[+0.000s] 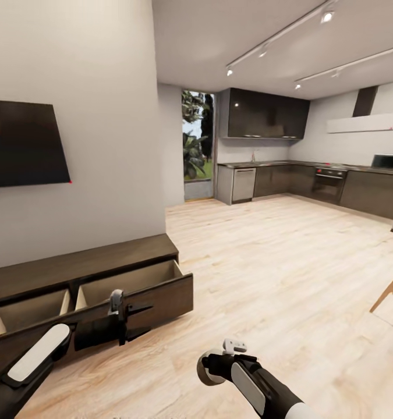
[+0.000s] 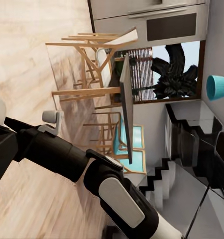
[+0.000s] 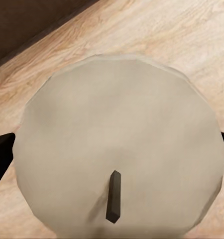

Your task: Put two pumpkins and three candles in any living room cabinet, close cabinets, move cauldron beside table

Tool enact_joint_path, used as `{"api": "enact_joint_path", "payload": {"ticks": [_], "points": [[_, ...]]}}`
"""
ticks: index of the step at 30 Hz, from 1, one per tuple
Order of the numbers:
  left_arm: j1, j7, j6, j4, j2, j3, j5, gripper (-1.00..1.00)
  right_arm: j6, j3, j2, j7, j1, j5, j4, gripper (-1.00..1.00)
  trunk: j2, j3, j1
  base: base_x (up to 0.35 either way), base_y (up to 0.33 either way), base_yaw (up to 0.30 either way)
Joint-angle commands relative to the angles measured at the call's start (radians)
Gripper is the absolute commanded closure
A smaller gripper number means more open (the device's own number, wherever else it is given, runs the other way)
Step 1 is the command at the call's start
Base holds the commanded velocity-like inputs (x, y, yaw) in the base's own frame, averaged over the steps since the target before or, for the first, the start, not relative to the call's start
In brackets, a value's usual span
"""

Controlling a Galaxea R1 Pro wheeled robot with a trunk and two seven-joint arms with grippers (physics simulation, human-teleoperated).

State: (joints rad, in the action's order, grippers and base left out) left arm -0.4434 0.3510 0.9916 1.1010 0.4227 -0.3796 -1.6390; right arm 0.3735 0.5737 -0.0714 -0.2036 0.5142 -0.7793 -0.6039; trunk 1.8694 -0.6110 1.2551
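A candle [image 3: 119, 144] sits gripped in the right tool [image 1: 219, 364]; the left tool [image 1: 117, 317] is unreadable.

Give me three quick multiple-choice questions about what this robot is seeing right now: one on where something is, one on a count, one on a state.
1. Where is the cabinet?
A. Against the wall under the dark screen
B. Inside the kitchen
C. Beside the window

2. How many cabinet drawers stand pulled open?
A. None
B. Two
C. Four

3. What is the right gripper doing?
A. Hanging open
B. Shut on a candle
C. Shut on a pumpkin

Answers:
1. A, it sits low against the wall under the screen.
2. B, two pale drawer interiors show.
3. B, the right wrist view shows the beige candle, with its dark wick, between the dark fingers.
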Motion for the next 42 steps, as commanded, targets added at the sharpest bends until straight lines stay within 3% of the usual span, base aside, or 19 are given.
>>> {"api": "enact_joint_path", "payload": {"ticks": [1, 42], "points": [[-0.002, 0.010, 0.000, -0.001, 0.001, -0.003, 0.006, -1.00, 0.001, 0.005, 0.001, -0.010, 0.001, -0.011, -0.003, 1.00, 0.001, -0.001, 0.000, 0.000, 0.000, 0.280], [-0.001, 0.010, 0.000, -0.002, 0.001, -0.002, 0.007, -1.00, -0.001, 0.004, 0.001, -0.011, 0.001, -0.011, -0.004, 1.00, 0.001, -0.019, 0.000, 0.000, 0.000, 0.280]]}}
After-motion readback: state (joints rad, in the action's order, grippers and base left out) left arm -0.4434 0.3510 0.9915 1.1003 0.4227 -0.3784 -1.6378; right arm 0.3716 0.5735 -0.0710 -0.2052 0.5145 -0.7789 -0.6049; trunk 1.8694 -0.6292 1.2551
